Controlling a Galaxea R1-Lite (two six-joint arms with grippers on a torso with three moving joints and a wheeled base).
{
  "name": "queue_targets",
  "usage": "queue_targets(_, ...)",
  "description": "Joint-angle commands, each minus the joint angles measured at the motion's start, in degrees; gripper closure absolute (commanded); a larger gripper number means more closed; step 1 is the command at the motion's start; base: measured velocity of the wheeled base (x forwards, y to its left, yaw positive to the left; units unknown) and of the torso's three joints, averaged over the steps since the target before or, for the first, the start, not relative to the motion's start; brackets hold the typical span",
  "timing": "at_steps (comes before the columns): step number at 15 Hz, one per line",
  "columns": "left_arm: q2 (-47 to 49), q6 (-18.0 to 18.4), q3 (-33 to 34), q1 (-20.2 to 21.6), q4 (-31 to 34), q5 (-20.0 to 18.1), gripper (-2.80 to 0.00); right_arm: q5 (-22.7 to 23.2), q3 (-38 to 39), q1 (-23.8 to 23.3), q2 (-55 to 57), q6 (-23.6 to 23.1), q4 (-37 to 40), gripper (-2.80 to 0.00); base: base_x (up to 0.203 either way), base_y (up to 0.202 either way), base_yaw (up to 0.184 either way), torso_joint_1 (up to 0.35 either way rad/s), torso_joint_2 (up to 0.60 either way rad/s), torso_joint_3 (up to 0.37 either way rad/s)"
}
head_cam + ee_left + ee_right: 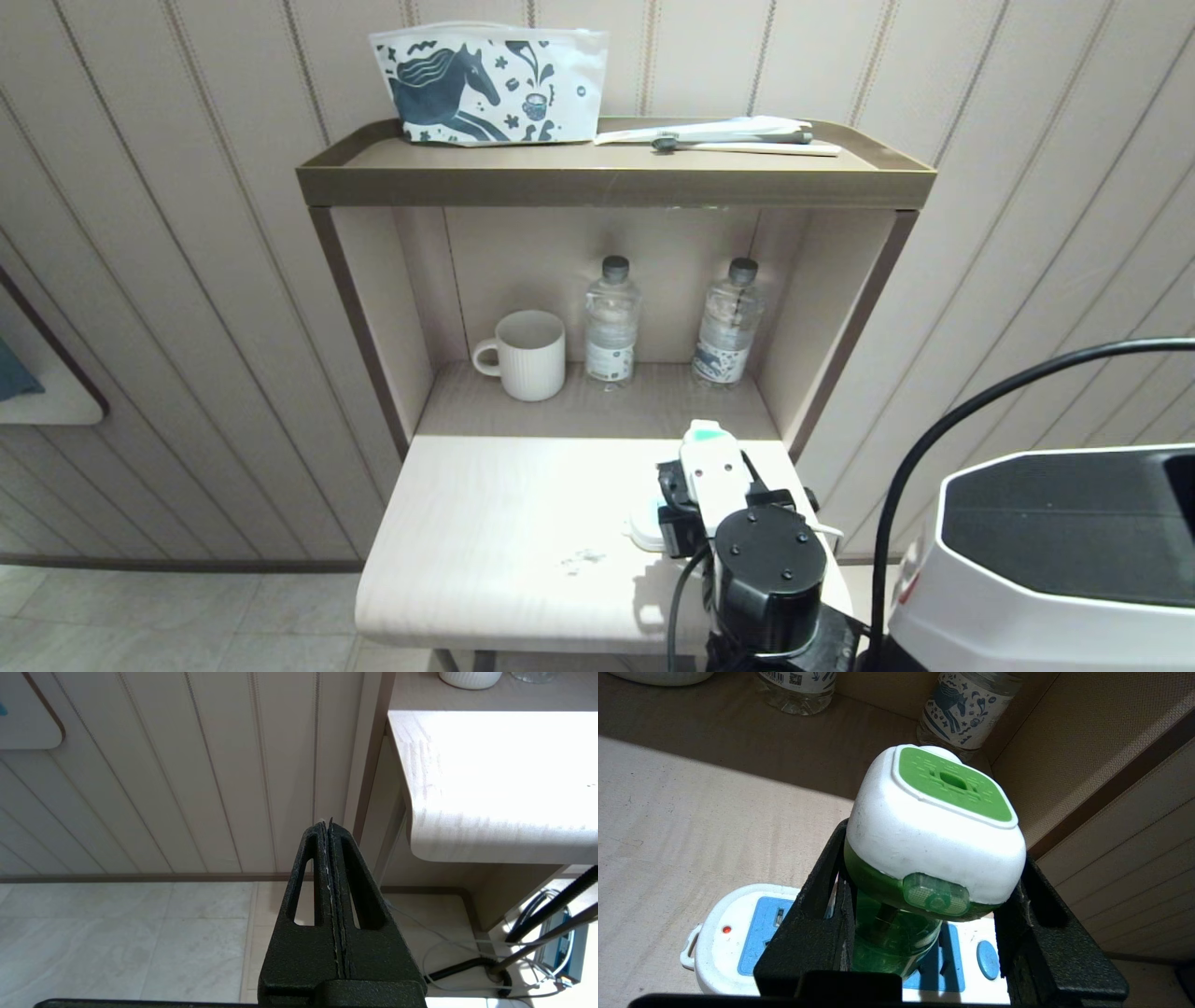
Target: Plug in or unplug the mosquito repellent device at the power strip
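Observation:
My right gripper (934, 851) is shut on the mosquito repellent device (924, 826), its black fingers pressing the white-and-green body from both sides. The clear green bottle (887, 938) hangs below, directly over a blue socket panel of the white power strip (733, 933), which lies on the pale table. The prongs are hidden, so I cannot tell whether they sit in a socket. A red light and a blue button show on the strip. In the head view the device (714, 462) stands between the right gripper (719, 495) fingers near the table's right side. My left gripper (329, 823) is shut and empty, parked low beside the table.
A white mug (528, 355) and two water bottles (611, 322) (728, 327) stand in the recess behind the table (485, 523). The unit's right side panel (826, 317) is close to the device. A printed pouch (490, 84) lies on the top shelf. Cables (514, 947) run under the table.

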Motion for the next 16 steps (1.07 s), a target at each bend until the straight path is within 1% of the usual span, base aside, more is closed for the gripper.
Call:
queue_targets(1,-0.02,0.02,0.00,0.01,0.08,0.00,0.00,-0.31,-0.06,0.07,0.34,-0.07,-2.59,-2.80,0.000,0.000,0.000,0.000,0.00,0.000)
queue_targets(12,-0.02,0.02,0.00,0.01,-0.01,0.00,0.00,-0.66,-0.06,0.07,-0.19,0.20,-2.59,-2.80,0.000,0.000,0.000,0.000,0.00,0.000)
queue_targets(16,0.07,0.02,0.00,0.01,0.08,0.00,0.00,-0.58,-0.23,-0.47,-3.48,-0.82,-2.59,-2.80,0.000,0.000,0.000,0.000,0.00,0.000)
